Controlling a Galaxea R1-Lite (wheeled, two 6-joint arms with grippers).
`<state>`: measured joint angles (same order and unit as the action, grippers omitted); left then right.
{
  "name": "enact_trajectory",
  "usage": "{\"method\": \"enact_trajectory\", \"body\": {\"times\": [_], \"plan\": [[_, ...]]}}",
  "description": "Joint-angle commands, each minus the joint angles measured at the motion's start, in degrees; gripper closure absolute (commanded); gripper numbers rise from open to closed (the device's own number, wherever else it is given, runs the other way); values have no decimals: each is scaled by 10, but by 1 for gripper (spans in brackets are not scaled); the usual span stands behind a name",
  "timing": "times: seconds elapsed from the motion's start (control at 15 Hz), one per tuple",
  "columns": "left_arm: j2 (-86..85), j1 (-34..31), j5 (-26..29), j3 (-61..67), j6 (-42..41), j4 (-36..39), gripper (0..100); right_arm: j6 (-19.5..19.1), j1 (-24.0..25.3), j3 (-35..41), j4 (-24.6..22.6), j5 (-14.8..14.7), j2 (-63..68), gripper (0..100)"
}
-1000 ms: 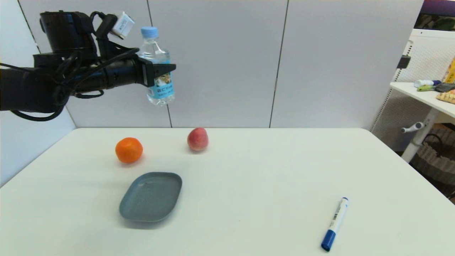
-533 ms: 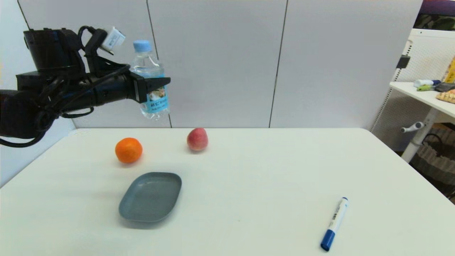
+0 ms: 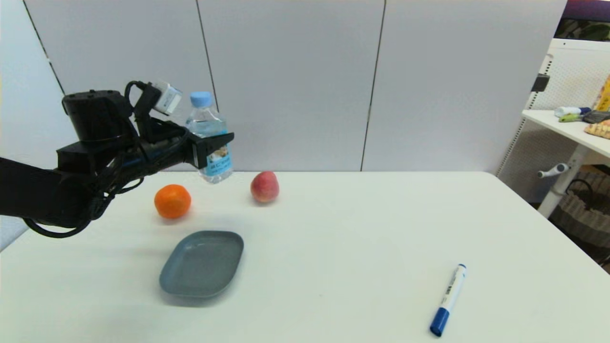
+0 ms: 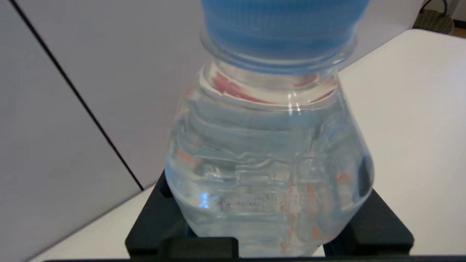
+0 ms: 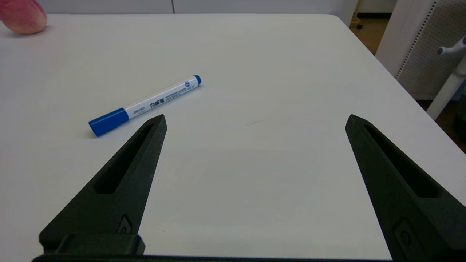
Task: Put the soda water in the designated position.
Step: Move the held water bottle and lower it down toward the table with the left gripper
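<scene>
While the soda water [image 3: 210,138] is carried upright above the far left part of the worktop [image 3: 333,238], it is clamped about its labelled middle by the left tool [image 3: 213,143], whose black fingers are closed against the bottle's sides. In the left wrist view the light blue cap and clear shoulder of the bottle [image 4: 269,153] are seen rising between those fingers, with liquid filling the body. The bottle's base is held clear of the surface, above the gap between the orange [image 3: 172,201] and the peach [image 3: 265,186], both of which lie near the far edge. A grey tray [image 3: 202,263] is set nearer the front edge, below the orange, and a blue-capped whiteboard marker [image 3: 448,300] is laid toward the front right corner.

The right tool [image 5: 255,153] is parked over the right side of the worktop, spread wide with nothing between its fingers, the marker [image 5: 143,105] lying just beyond one fingertip.

The step in hand is judged to be the carry and lowering toward the placing spot; no mark for that spot can be made out, so a bare patch of worktop is presumed. For the next move, the bottle should be kept vertical, brought down clear of both fruits and the tray, and released only once its base is seated flat.
</scene>
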<state>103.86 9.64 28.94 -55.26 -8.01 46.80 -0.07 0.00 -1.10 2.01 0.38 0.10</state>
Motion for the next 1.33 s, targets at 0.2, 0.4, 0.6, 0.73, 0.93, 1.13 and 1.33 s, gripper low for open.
{"method": "enact_trajectory", "body": {"times": [0.2, 0.4, 0.6, 0.73, 0.93, 1.13, 1.33], "plan": [[21, 0, 2, 93, 3, 65, 100, 0, 0, 0, 0, 1, 1, 0], [42, 0, 2, 118, 3, 112, 100, 0, 0, 0, 0, 0, 1, 0], [61, 0, 2, 130, 3, 145, 100, 0, 0, 0, -1, 0, 1, 0], [74, 0, 2, 141, 3, 172, 100, 0, 0, 0, 0, 1, 1, 0], [86, 0, 2, 159, 4, 198, 100, 0, 0, 0, 0, 1, 1, 0], [98, 0, 2, 160, 4, 211, 100, 0, 0, 0, 0, 0, 1, 0], [108, 0, 2, 161, 4, 222, 100, 0, 0, 0, 0, 1, 1, 0]]}}
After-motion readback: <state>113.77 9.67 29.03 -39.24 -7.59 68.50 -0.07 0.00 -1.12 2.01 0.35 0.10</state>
